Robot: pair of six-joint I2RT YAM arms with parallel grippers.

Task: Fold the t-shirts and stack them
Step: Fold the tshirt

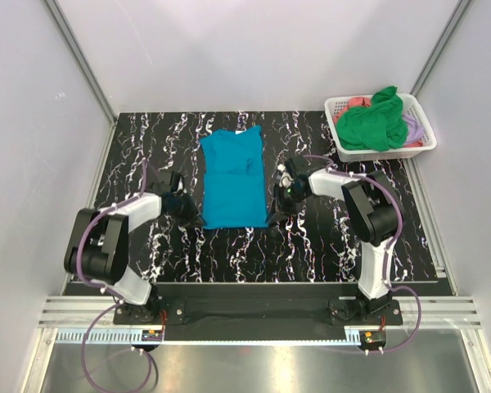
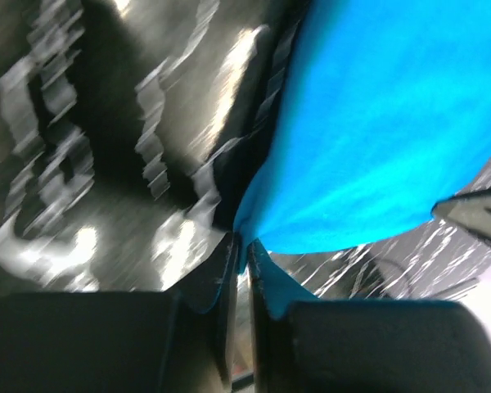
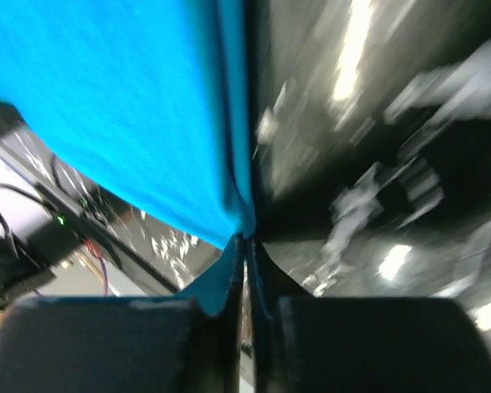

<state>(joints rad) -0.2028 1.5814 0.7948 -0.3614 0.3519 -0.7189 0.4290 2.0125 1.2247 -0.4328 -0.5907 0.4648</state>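
Note:
The teal-blue t-shirt [image 1: 232, 176] lies as a long folded strip in the middle of the black marbled table [image 1: 229, 254]. My left gripper [image 1: 193, 214] is shut on its near left corner, and the cloth [image 2: 376, 147] runs up out of the pinched jaws in the left wrist view. My right gripper [image 1: 276, 211] is shut on the near right corner, and the cloth [image 3: 131, 106] hangs stretched from the jaws in the right wrist view. A bright green t-shirt [image 1: 375, 123] lies on top of the white lattice basket [image 1: 424, 144], with coral-pink [image 1: 357, 101] and lilac [image 1: 412, 124] cloth under it.
The basket stands at the table's far right corner. White walls close in the table on three sides. The arm bases sit on a black rail [image 1: 254, 307] at the near edge.

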